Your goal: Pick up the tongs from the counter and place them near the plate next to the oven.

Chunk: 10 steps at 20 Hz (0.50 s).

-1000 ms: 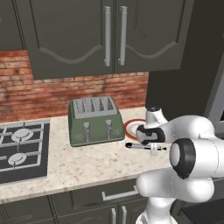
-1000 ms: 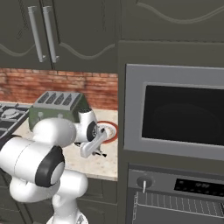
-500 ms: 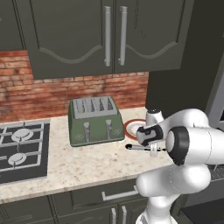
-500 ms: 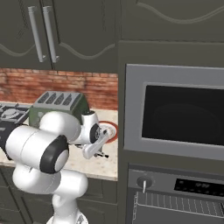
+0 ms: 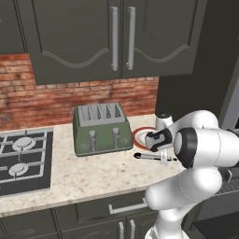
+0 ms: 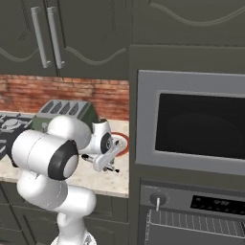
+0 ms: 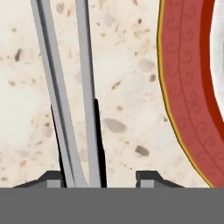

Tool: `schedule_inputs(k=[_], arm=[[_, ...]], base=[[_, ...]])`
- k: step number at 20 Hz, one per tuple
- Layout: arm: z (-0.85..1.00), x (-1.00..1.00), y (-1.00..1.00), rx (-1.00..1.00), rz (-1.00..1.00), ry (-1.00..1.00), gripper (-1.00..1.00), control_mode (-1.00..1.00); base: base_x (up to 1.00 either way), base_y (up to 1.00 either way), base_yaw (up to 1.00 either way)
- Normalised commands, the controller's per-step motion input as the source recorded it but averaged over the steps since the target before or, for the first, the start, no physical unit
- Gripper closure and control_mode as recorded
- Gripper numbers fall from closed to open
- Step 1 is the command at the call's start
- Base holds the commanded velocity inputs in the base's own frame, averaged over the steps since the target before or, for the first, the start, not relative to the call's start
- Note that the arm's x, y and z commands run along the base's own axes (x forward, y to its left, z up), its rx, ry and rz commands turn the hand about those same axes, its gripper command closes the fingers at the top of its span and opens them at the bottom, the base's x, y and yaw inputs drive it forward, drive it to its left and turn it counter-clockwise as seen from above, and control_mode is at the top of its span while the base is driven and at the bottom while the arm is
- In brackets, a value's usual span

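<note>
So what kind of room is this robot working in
A kitchen, rendered in simulation: a green toaster and a gas hob sit on a speckled stone counter, beside a built-in oven.

Silver tongs [image 7: 65, 100] beside red-rimmed plate [image 7: 183, 96]

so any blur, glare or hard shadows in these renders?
Hand view: crisp, tongs cast no visible shadow on the counter. Left base view: even light, no visible shadow under the toaster. Right base view: oven glass dark, no glare.
</note>
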Motion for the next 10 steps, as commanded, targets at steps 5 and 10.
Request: schedule_inputs(k=[5, 10], arm=[[0.06, -0.11, 0.0, 0.0, 0.0, -0.02, -1.0, -1.0], [0.43, -0.35, 0.0, 0.0, 0.0, -0.05, -1.0, -1.0]], base=[[0.0, 0.0, 0.0], [0.0, 0.0, 0.0]])
